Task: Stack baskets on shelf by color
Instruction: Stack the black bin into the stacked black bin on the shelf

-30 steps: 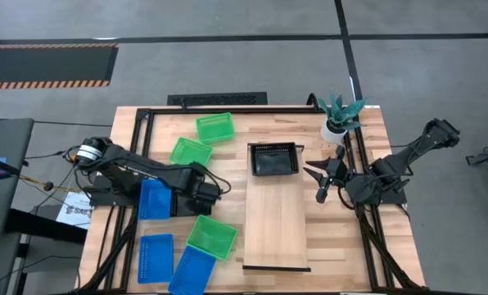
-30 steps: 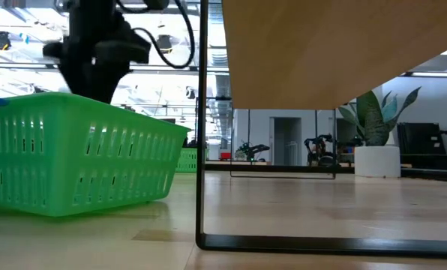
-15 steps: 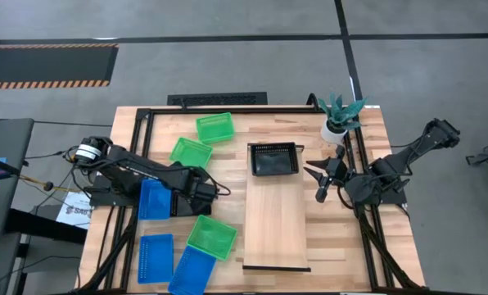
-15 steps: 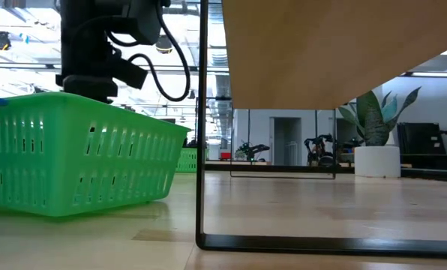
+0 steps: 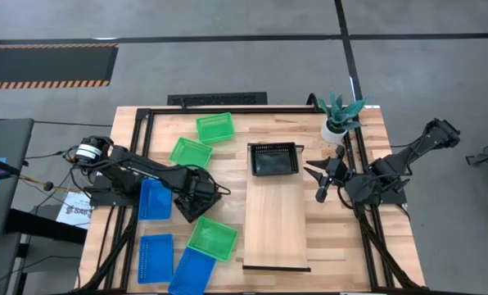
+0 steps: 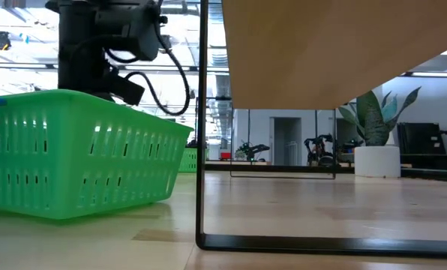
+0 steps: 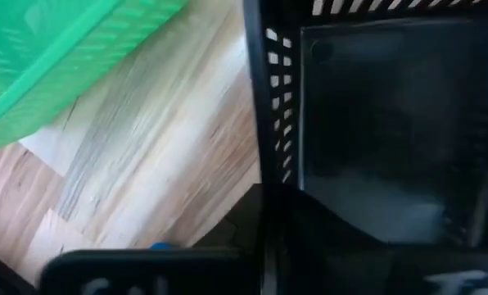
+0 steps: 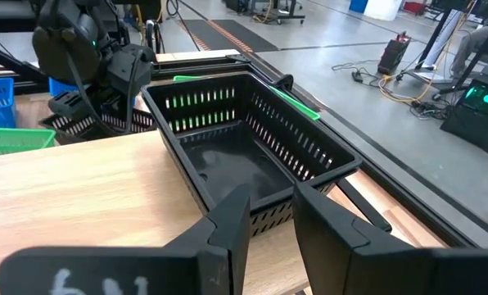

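As counted from above: three green baskets, at far left (image 5: 214, 126), just nearer (image 5: 190, 152) and near centre-left (image 5: 211, 238). Three blue baskets, one left (image 5: 154, 198) and two at the near left edge (image 5: 155, 258) (image 5: 193, 270). One black basket (image 5: 273, 159) on the shelf's (image 5: 277, 229) far end; whether others are nested in it, cannot tell. A second black basket (image 7: 391, 123) close under the left gripper (image 5: 196, 199), between the blue and the near green; grip state there not readable. Right gripper (image 5: 316, 184) right of the shelf, beside its far end, fingers slightly spread, empty.

Wood-plank tabletop (image 5: 342, 238) on a grey floor with a hazard-striped strip (image 5: 47, 65). Potted plant (image 5: 340, 115) at the far right corner. At table height, the near green basket blocking the left.
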Action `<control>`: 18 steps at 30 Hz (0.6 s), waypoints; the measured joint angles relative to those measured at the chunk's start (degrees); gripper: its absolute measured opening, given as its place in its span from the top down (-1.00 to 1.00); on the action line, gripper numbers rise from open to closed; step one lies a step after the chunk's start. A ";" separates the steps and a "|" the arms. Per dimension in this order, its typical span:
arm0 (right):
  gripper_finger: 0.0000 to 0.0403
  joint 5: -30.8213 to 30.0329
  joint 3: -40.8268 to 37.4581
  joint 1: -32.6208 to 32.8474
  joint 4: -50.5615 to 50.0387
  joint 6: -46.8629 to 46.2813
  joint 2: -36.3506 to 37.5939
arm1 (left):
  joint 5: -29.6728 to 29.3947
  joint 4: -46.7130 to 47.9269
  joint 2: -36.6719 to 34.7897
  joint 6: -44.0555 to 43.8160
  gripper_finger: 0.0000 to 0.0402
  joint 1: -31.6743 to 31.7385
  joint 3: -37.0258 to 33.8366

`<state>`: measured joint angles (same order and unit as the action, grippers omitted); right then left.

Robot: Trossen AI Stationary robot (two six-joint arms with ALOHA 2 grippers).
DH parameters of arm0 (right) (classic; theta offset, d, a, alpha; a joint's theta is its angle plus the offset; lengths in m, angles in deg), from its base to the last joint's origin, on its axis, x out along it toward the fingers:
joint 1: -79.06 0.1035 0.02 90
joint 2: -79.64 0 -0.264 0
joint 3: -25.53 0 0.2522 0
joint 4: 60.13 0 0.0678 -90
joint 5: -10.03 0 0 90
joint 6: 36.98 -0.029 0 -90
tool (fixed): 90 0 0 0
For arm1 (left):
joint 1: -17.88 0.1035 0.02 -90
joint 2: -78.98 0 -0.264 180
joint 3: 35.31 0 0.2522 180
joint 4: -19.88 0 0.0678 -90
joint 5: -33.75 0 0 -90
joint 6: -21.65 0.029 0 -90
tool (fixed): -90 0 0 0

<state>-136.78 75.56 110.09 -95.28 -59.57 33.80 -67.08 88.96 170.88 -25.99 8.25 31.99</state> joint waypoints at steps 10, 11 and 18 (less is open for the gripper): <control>0.41 -0.02 0.00 0.00 -0.01 0.13 0.00 | -1.22 4.56 -0.10 -1.09 1.00 1.78 6.09; 0.41 -0.02 0.00 0.00 -0.02 0.13 0.00 | -1.79 5.96 -0.10 -1.07 1.00 1.80 7.37; 0.41 -0.04 0.00 0.00 -0.35 0.13 0.00 | -6.58 19.09 -0.10 -2.04 1.00 1.81 16.99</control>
<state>-136.83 75.56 110.09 -95.63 -59.44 33.80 -73.66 108.05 170.79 -28.03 10.05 48.98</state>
